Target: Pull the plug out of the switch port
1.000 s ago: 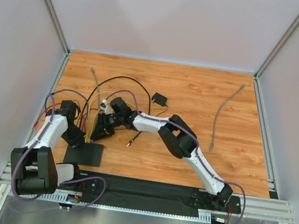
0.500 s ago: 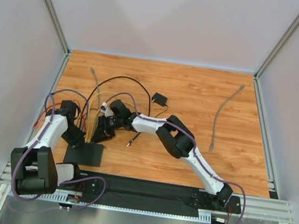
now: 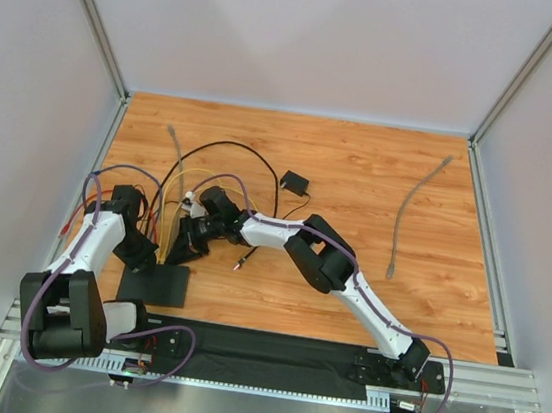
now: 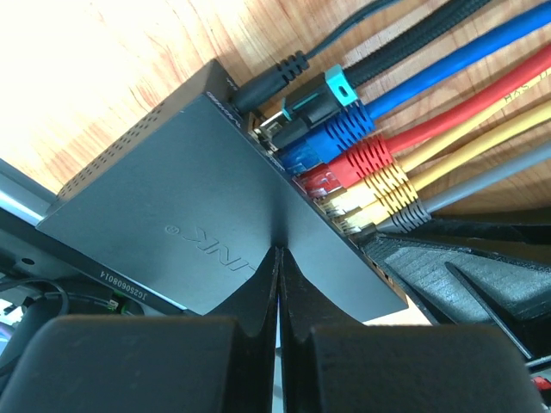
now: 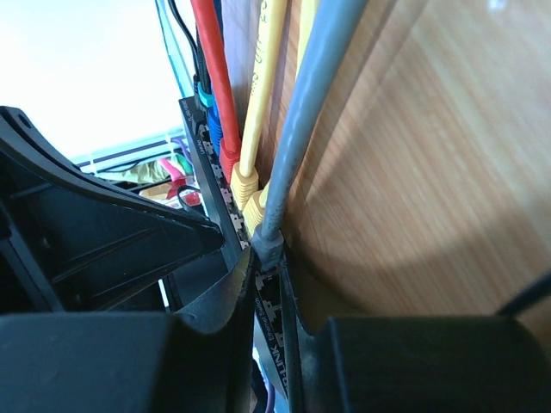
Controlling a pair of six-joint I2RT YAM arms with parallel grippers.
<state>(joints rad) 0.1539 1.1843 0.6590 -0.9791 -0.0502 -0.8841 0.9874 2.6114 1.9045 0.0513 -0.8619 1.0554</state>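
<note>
My right gripper [image 5: 269, 280] has edged in and narrowed its jaws around the grey moulded plug [image 5: 267, 243]. Whether it bites yet I cannot tell. My left gripper [image 4: 277, 258], clenched, pins the flat matte black switch box [image 4: 172, 198] at the wooden table's [image 3: 360, 177] near left, so the pull looks close.

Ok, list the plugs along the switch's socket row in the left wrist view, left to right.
black power plug → teal plug → blue plug → red plug → upper yellow plug → lower yellow plug → grey plug
</note>
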